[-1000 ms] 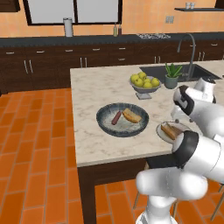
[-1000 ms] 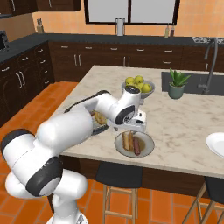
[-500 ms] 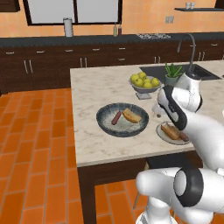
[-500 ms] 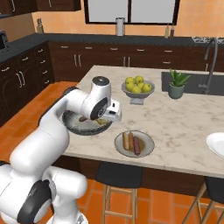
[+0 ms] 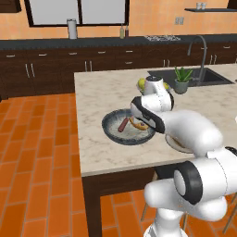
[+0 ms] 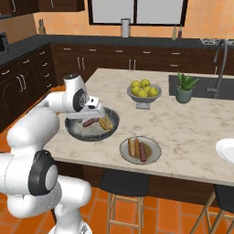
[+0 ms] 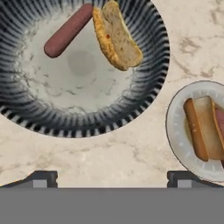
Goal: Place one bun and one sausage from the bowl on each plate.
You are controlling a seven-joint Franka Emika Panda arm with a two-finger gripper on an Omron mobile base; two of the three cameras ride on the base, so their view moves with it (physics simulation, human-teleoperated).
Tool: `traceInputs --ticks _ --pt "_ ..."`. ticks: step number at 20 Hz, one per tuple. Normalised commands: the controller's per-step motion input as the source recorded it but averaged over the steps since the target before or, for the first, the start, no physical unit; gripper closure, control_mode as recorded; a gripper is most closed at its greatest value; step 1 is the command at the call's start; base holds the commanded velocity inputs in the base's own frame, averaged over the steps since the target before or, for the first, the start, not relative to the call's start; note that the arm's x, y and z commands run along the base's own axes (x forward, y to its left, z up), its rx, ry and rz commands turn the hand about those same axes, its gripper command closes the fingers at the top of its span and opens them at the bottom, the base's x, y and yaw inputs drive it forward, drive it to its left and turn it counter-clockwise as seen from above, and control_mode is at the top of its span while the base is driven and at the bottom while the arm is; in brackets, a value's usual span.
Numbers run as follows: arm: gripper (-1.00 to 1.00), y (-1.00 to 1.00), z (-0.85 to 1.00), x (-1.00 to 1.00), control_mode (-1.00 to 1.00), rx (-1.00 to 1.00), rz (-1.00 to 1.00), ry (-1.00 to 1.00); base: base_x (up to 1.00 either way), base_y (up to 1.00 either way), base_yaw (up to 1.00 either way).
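The arm reaches over the bowl (image 6: 92, 126), which lies near the front edge of the island counter (image 6: 192, 123), toward its left corner as the right base view shows it. The gripper (image 7: 112, 177) hangs above the bowl with its two fingers spread wide and nothing between them. In the bowl one bun (image 7: 116, 37) and one sausage (image 7: 68, 29) are left, lying side by side and touching at one end. The beige plate (image 6: 140, 150), just beside the bowl, already carries a bun and a sausage, while the white plate (image 6: 226, 151) at the right edge of the counter looks bare. So the step in hand is, I think, to take one of the two remaining pieces. To do it well, the gripper should come down centered over one piece only, with the fingers across its narrow side, so that the other piece is not pushed. A fruit bowl (image 6: 144, 90) and a small plant (image 6: 185, 88) stand farther back, near the sink (image 6: 215, 87). Around the island there are dark cabinets and an orange tile floor.
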Motion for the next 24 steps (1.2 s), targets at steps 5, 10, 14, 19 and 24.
traceInputs --ticks 5,10,14,19,24 --pt "-1.00 0.07 -0.25 0.87 -1.00 -0.01 -0.01 0.00 0.00 0.00 0.00" --pt "-1.00 0.00 -0.55 0.75 -1.00 0.00 -0.01 0.00 0.00 0.00 0.00" --pt "-1.00 0.00 -0.42 0.57 -1.00 0.00 0.00 0.00 0.00 0.00 0.00" --pt "-1.00 -0.07 -0.36 0.56 -1.00 0.00 0.00 0.00 0.00 0.00 0.00" --pt "-1.00 -0.07 -0.22 0.26 -1.00 0.00 0.00 0.00 0.00 0.00 0.00"
